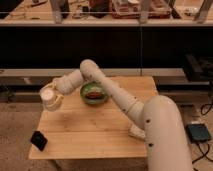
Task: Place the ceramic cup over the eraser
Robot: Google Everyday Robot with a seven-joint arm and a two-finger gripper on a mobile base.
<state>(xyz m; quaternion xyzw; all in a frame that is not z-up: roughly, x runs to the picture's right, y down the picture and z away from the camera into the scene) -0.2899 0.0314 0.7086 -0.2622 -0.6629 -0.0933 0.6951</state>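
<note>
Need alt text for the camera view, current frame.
The gripper of the white arm holds a plain white ceramic cup above the left edge of a light wooden table, its mouth tilted toward the camera. A small black rectangular eraser lies at the table's front-left corner; a green bowl sits farther back beside the arm.

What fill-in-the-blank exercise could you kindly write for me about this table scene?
1. Of the cup, bowl and eraser, the gripper, at the table edge on the picture's left, holds the ____.
2. The eraser is coloured ____.
3. The bowl is coloured ____.
4. The table is made of ____.
Missing words: cup; black; green; wood.
</note>
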